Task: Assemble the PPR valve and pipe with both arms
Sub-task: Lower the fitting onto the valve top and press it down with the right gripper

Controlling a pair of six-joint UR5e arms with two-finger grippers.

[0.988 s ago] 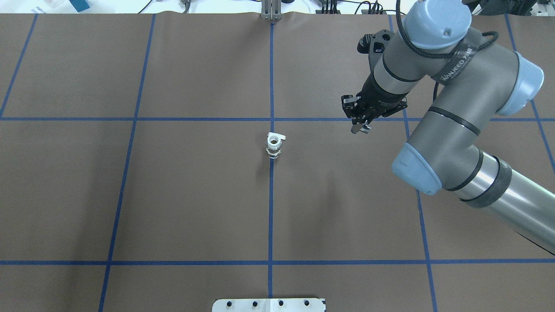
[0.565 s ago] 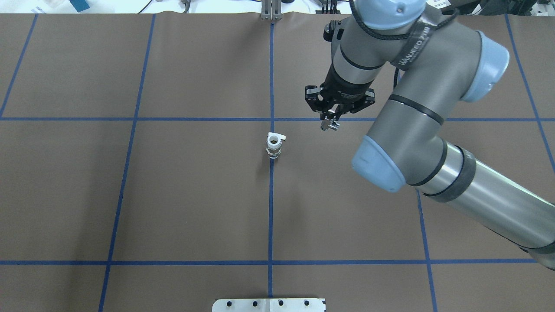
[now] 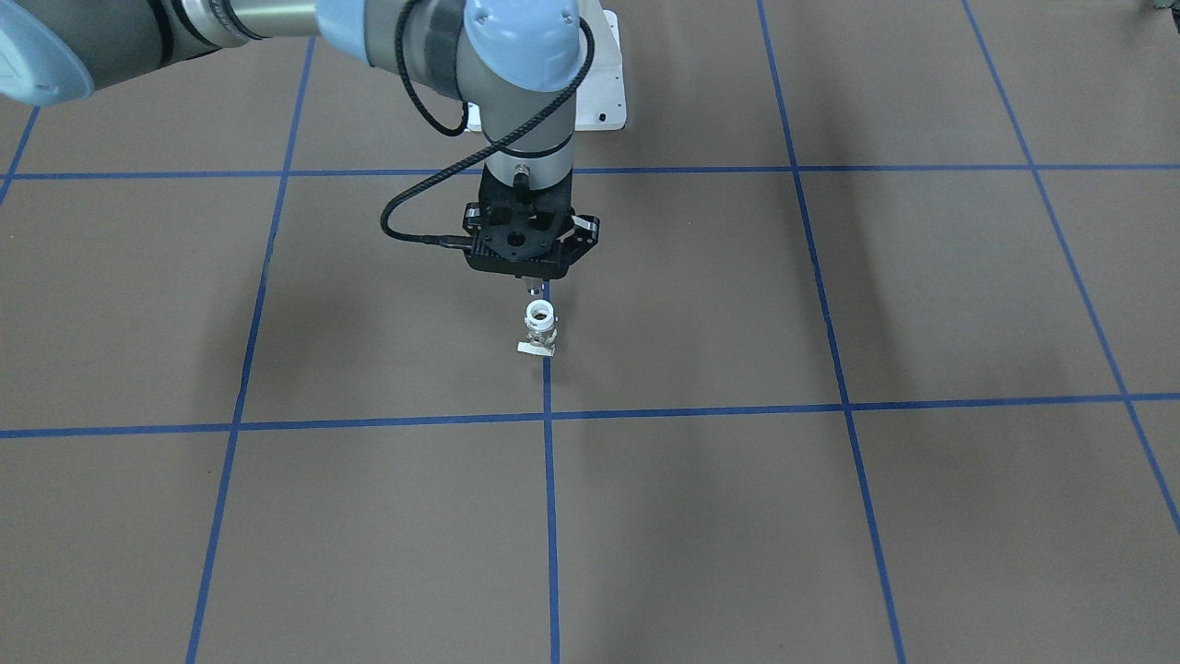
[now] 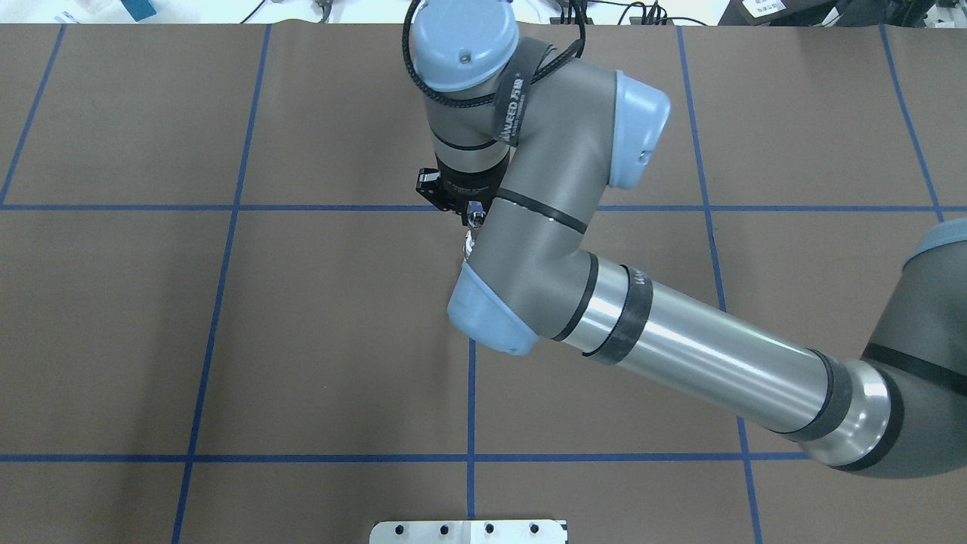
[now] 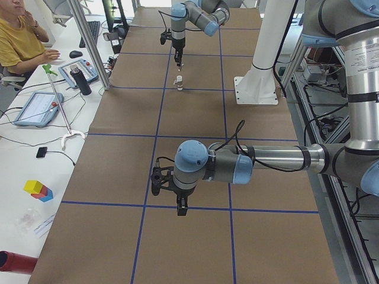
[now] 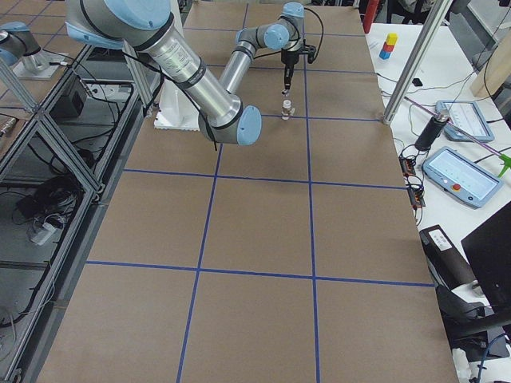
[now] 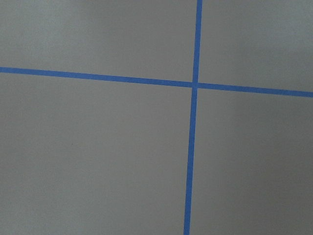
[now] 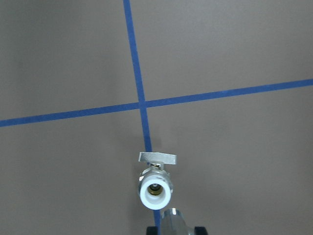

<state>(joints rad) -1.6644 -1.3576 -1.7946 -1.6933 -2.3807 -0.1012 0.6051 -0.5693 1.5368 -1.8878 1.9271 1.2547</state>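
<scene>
Two pincers of mine over the surface (image 3: 830, 553), right pincer (image 8: 175, 229) pinched shut on the pipe (image 8: 171, 218), hanging just above the upright PPR valve (image 8: 155, 188) midway between the side edges, left pincer (image 5: 181, 207) hovered toward the left edge, its opening impossible to tell.

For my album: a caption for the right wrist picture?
Silver pipe poised close to the white-topped PPR valve standing on a blue tape line.
</scene>
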